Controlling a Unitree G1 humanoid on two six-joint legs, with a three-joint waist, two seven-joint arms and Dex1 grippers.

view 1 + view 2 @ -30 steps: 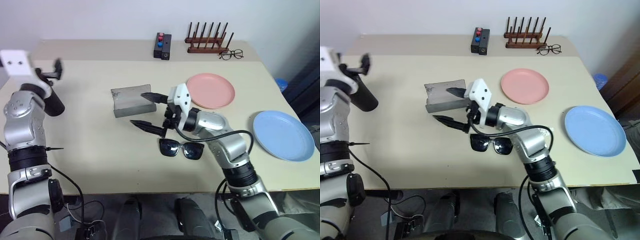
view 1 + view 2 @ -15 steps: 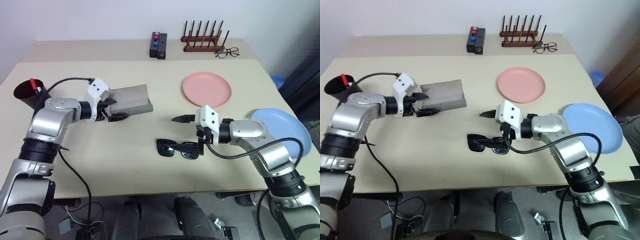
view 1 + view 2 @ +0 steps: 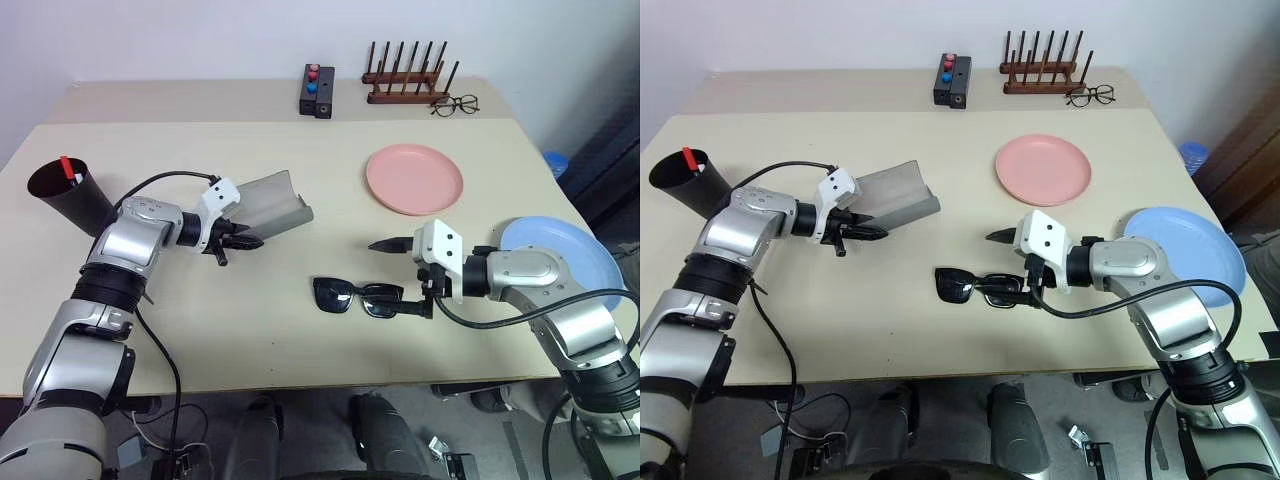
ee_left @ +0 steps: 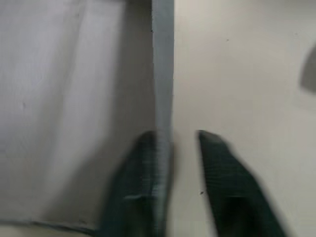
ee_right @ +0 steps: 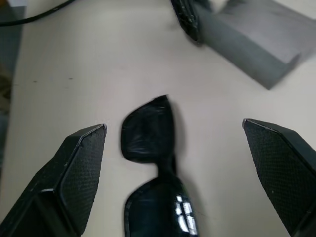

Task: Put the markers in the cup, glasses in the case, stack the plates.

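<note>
Beige bench [image 3: 300,350] carries the sunglasses [image 3: 360,297] near its front edge, the right tool [image 3: 408,276] spread wide just beside them. Further left, the left tool [image 3: 236,245] is closing on the grey case's edge.

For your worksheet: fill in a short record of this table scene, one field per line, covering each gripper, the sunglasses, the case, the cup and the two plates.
Left gripper: closing on the near wall of the grey case
Right gripper: open, fingers either side of the sunglasses, not closed on them
Sunglasses: flat on the table, outside the case
Case: open, lying left of the pink plate
Cup: at the table's left edge, a red-capped marker inside
Blue plate: at the right edge, apart from the pink plate, not stacked
</note>
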